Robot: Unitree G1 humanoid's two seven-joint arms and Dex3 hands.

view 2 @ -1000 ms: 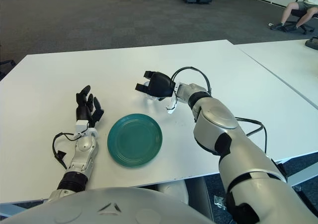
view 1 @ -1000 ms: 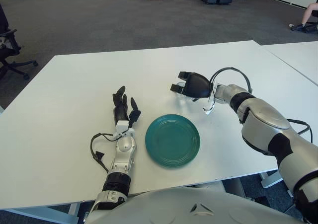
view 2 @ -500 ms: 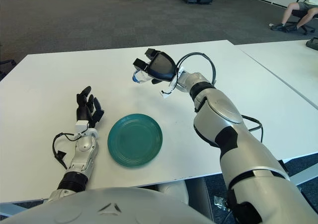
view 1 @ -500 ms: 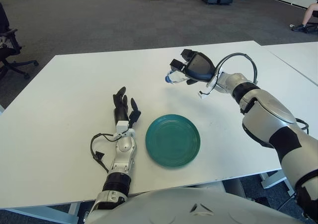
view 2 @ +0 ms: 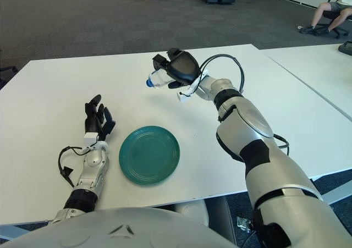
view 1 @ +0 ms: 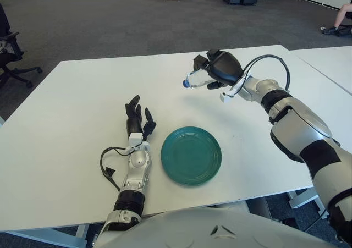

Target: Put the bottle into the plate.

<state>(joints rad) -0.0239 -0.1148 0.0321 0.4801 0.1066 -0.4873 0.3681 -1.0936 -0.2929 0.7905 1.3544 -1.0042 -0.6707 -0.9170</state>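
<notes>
Looking at the upper middle of the frame, you can see your right hand (view 1: 219, 71) up in the air above the white table (view 1: 66, 110), with its fingers wrapped tight around the bottle (view 1: 197, 78). You have the bottle tipped on its side, so its blue cap points to the left of the frame (the clear body is partly hidden by the dark fingers). It touches nothing but the hand.

Your green plate (view 1: 191, 155) sits flat on the table in the lower middle of the frame, well apart from the bottle and lower in the picture.

Your left hand (view 1: 137, 122) shows just beside the plate, on the plate's left. Its fingers are spread apart and point toward the top of the frame, and they hold nothing.
</notes>
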